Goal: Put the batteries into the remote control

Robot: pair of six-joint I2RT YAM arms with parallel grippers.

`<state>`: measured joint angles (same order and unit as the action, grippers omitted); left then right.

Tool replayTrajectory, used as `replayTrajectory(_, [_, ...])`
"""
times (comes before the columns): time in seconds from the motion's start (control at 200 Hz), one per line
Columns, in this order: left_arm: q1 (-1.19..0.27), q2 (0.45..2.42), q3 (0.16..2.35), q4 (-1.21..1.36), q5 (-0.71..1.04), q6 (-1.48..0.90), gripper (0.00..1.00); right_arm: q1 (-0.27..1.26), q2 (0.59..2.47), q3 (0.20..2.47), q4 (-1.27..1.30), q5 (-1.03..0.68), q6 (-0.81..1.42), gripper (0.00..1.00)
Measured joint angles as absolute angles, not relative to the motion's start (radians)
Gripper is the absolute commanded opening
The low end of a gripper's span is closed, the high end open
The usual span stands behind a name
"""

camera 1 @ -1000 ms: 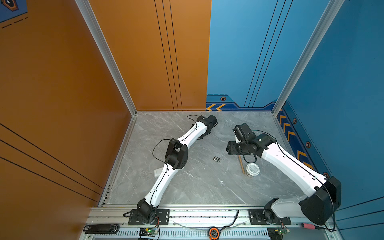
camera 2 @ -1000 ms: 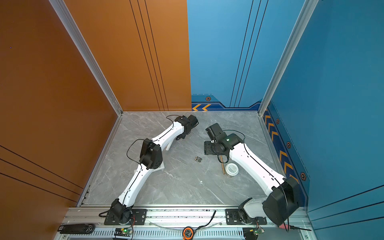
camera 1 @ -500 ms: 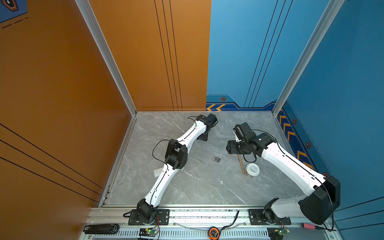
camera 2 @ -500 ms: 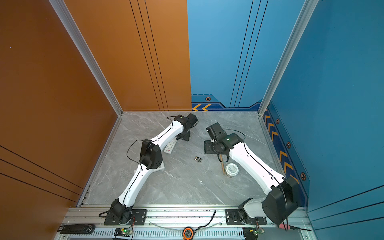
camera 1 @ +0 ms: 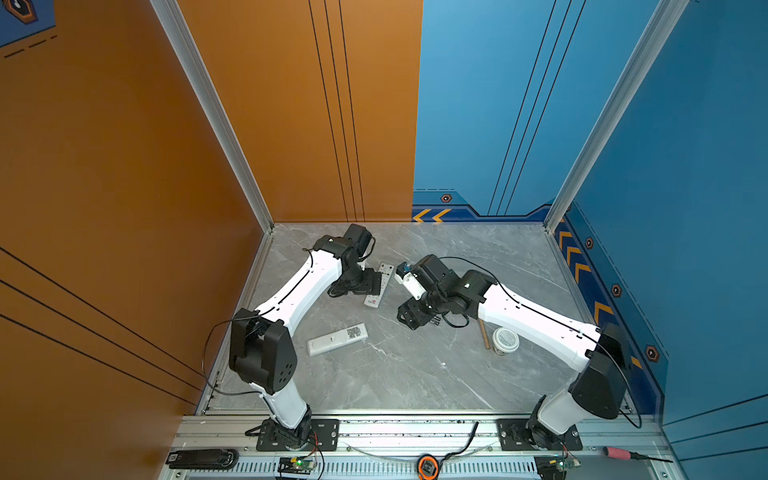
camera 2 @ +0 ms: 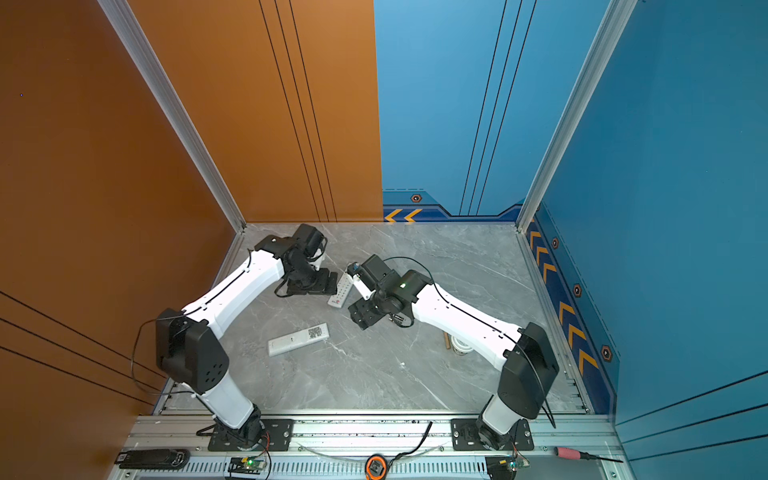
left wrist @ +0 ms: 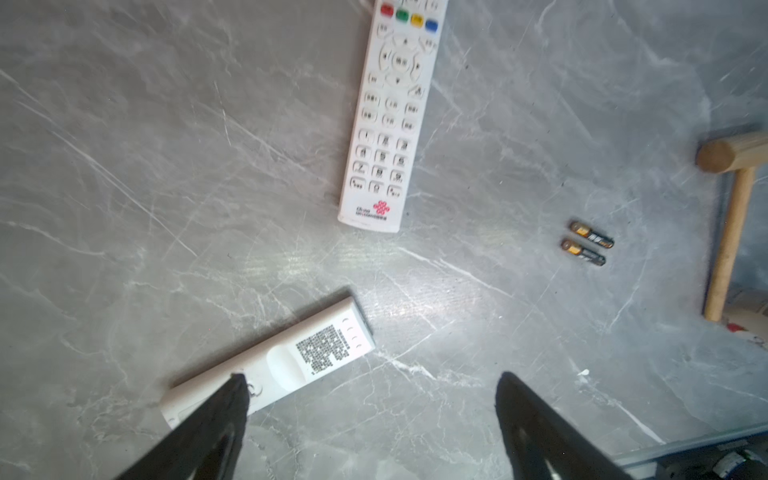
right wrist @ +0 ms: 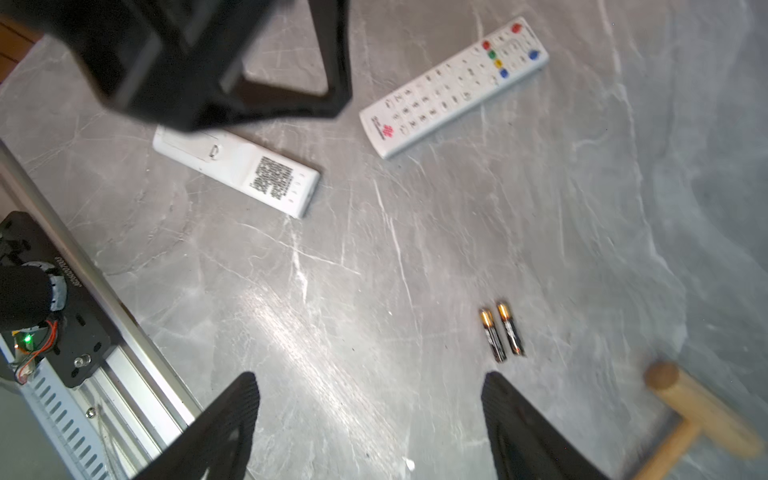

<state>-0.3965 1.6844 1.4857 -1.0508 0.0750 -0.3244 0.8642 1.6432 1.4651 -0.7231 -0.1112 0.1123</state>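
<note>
Black left and right jaws gape, holding nothing.

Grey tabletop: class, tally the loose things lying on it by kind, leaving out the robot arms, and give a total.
Remote controls: 2, one buttons-up, one label-up
Batteries in view: 2
Wooden mallet: 1
White round tub: 1
Total: 6

Bare desk (right wrist: 332, 270) lies open all round the two batteries (right wrist: 502, 334), side by side. The wooden mallet (right wrist: 706, 415) lies near them on one side. The keypad remote (right wrist: 453, 85) and face-down remote (right wrist: 249, 168) lie well apart, blocking nothing there.
</note>
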Motion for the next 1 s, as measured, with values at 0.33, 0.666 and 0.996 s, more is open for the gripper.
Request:
replayTrajectory(0.33, [-0.354,1.699,1.261,-1.028,0.105,-0.286,0.98,0.861,1.674,1.459,-0.633,-0.179,0.104,0.83])
replayTrajectory(0.666, [-0.368,1.795,1.239,-0.991,0.091,-0.192,0.98,0.819,1.609,1.363,-0.589,-0.180,0.151,0.82])
replayTrajectory(0.996, [-0.427,1.854,1.228,-0.986,-0.055,-0.161,0.91,0.752,1.553,1.308,-0.538,-0.184,0.200,0.81])
